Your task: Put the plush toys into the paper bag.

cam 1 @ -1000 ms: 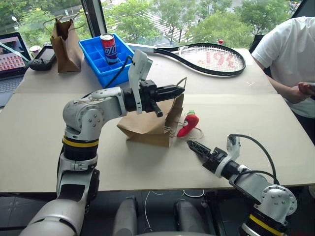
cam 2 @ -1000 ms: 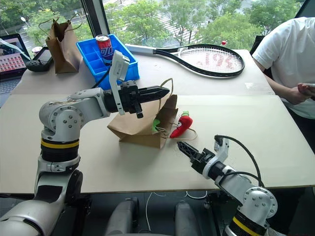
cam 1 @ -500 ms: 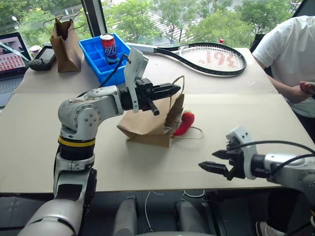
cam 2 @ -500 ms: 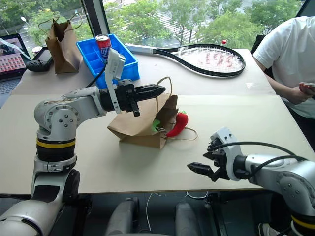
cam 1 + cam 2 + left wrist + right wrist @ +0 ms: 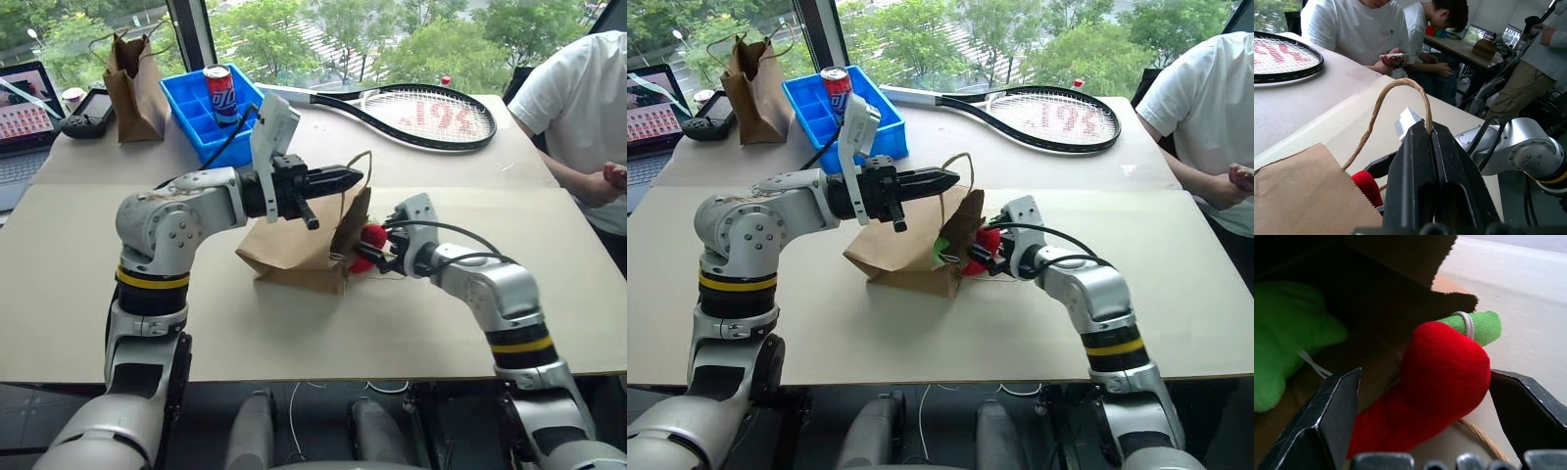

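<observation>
Your right gripper (image 5: pixel 1425 396) has swung in, jaws wide around the red chili-shaped plush toy (image 5: pixel 1435 382) at the tan paper bag's (image 5: pixel 294 250) three-o'clock mouth; the left gripper (image 5: pixel 1430 142) pinches the twisted handle (image 5: pixel 1396 98). Closing off-centre could squirt it away.

Green plush (image 5: pixel 1283 338) inside bag (image 5: pixel 901 250); chili (image 5: pixel 1442 377) at mouth.

Both head views look forward and down over the worktop (image 5: pixel 294 333) from nearly the same spot, sharing the paper bag (image 5: pixel 294 250). The left wrist view faces the seated people; the right wrist view sits close at the bag's mouth.
</observation>
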Action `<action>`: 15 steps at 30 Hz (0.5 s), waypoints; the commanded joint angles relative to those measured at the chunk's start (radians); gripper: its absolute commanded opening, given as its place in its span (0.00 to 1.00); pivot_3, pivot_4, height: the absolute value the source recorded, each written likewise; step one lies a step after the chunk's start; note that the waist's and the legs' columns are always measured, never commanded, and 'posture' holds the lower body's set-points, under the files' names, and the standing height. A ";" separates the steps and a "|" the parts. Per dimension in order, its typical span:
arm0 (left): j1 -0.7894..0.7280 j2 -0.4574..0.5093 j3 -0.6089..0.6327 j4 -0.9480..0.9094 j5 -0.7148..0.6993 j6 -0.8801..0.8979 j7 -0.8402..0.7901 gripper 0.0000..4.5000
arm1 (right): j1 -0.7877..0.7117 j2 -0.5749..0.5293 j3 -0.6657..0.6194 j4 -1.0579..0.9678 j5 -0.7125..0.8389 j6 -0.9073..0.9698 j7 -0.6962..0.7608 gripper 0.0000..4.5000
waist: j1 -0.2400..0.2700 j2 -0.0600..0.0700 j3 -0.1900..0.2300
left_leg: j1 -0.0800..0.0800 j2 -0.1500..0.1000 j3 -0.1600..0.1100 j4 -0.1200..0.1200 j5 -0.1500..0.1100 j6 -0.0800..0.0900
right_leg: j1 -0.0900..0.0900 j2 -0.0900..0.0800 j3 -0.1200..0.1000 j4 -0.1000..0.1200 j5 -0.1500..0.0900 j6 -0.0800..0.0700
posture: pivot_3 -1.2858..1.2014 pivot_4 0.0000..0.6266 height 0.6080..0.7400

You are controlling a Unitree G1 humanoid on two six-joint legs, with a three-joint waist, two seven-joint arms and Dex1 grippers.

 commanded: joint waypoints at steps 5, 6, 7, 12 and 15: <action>-0.033 0.028 0.021 -0.026 -0.012 -0.002 -0.005 0.00 | -0.004 0.012 -0.072 -0.026 -0.042 -0.085 0.034 0.46 | -0.001 0.000 0.000 | 0.000 -0.001 0.000 0.001 0.000 0.000 | 0.000 0.000 0.001 0.000 0.000 0.000 | 0.52 0.24 0.96; -0.034 0.029 0.021 -0.026 -0.011 -0.003 -0.005 0.00 | -0.004 0.015 -0.088 -0.041 -0.031 -0.085 0.040 0.37 | -0.002 0.000 0.000 | 0.000 -0.001 0.000 0.000 0.000 0.000 | 0.000 0.000 0.001 0.000 0.000 0.000 | 0.52 0.24 0.96; -0.034 0.029 0.020 -0.026 -0.012 -0.003 -0.005 0.00 | -0.009 0.023 -0.111 -0.066 -0.009 -0.071 0.044 0.30 | -0.002 0.000 0.000 | 0.000 -0.001 0.000 0.000 0.000 0.000 | 0.000 0.000 0.001 0.001 0.000 0.000 | 0.52 0.24 0.96; -0.032 0.025 0.016 -0.031 -0.015 -0.001 -0.004 0.00 | -0.026 0.095 -0.165 -0.140 0.092 0.032 0.052 0.00 | -0.007 0.000 0.000 | 0.000 -0.001 -0.001 0.000 0.000 0.000 | 0.000 0.000 0.001 0.001 0.000 0.000 | 0.52 0.24 0.96; -0.029 0.024 0.015 -0.035 -0.016 -0.001 -0.004 0.00 | -0.021 0.156 -0.162 -0.154 0.151 0.093 0.064 0.00 | -0.008 0.000 0.000 | 0.001 -0.001 -0.001 0.000 0.000 0.000 | 0.000 0.001 0.001 0.002 0.000 0.000 | 0.52 0.24 0.96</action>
